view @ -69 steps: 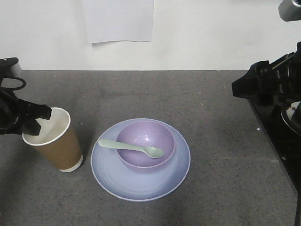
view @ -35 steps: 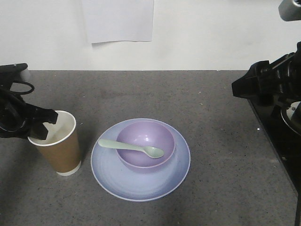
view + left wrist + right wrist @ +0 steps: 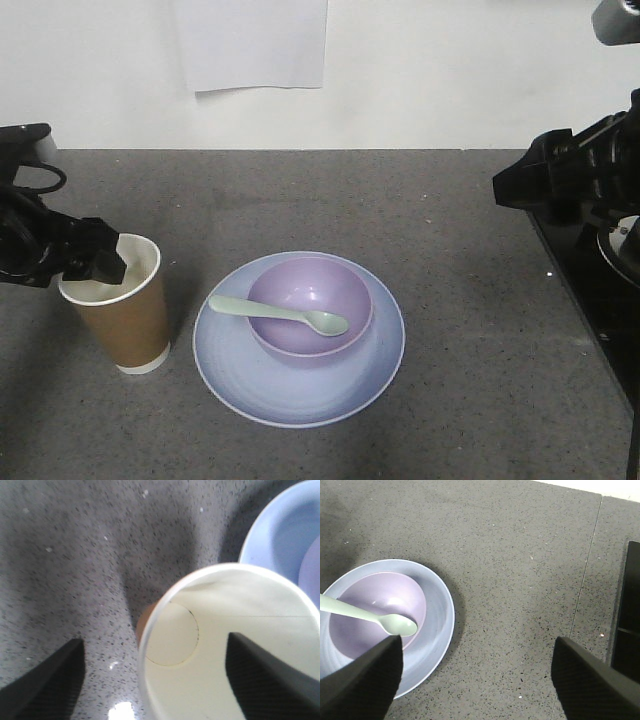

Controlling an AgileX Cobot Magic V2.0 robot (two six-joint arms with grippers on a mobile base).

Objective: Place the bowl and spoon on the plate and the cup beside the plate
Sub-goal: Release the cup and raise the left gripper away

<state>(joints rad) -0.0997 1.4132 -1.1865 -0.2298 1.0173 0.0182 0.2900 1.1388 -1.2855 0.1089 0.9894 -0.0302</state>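
Note:
The brown paper cup (image 3: 118,310) stands upright on the grey table just left of the pale blue plate (image 3: 300,400). On the plate sits the lavender bowl (image 3: 310,290), and the mint spoon (image 3: 280,313) lies across it. My left gripper (image 3: 95,265) is open and straddles the cup's rim (image 3: 150,630): one finger (image 3: 50,680) is outside and the other (image 3: 270,680) is inside, both clear of the wall. My right gripper (image 3: 477,640) hangs open over bare table, to the right of the plate (image 3: 437,605), bowl (image 3: 375,605) and spoon (image 3: 390,622).
A white sheet (image 3: 250,40) hangs on the back wall. Black equipment (image 3: 590,290) borders the table's right edge, beneath the right arm (image 3: 570,180). The plate's edge (image 3: 280,535) lies close to the cup on its right.
The cup was tilted in the left gripper a second ago. It now stands upright, and the left jaws have come apart from its wall. The right arm is still.

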